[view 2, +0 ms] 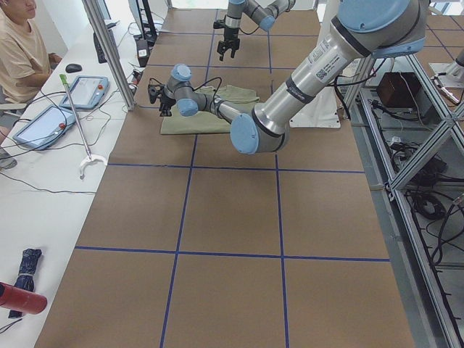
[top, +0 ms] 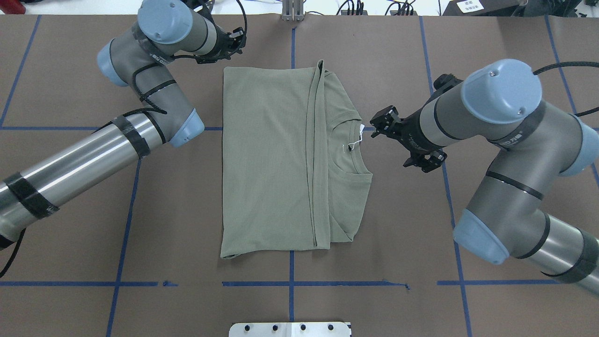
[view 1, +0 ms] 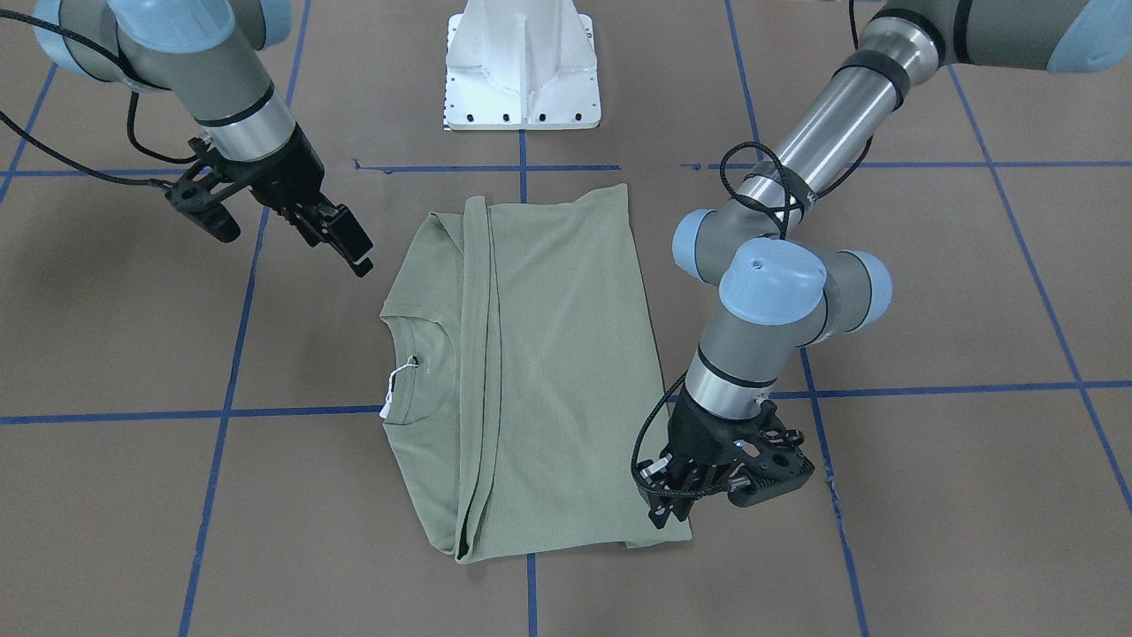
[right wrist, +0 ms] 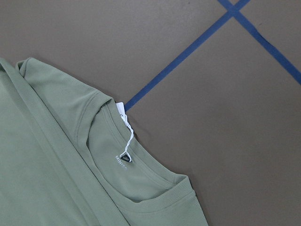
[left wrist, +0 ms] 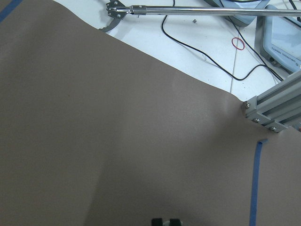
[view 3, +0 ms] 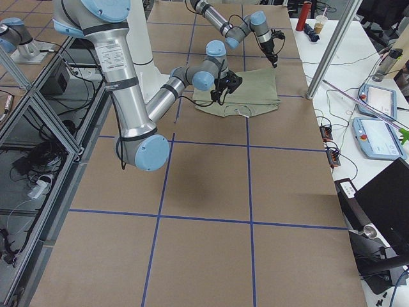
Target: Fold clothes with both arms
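The pale sage-green shirt (view 1: 548, 372) lies flat on the brown table, folded lengthwise into a rectangle, also in the overhead view (top: 266, 164). Its ribbed neck and white tag (top: 360, 132) point toward my right arm. My right gripper (view 1: 354, 252) hovers just off the neck side (top: 378, 124), apart from the cloth, and looks open and empty. Its wrist view shows the neck and tag (right wrist: 124, 113). My left gripper (view 1: 661, 511) is low at the shirt's hem corner on the operators' side, fingertips (left wrist: 159, 221) together and empty. Its wrist view shows bare table and the things beyond its edge.
The white pedestal base (view 1: 522, 66) stands at the robot's edge. Blue tape lines (top: 290, 283) cross the table. Beyond the far edge are an aluminium post (left wrist: 273, 113), cables, tablets (view 3: 377, 137) and a seated person (view 2: 22, 43).
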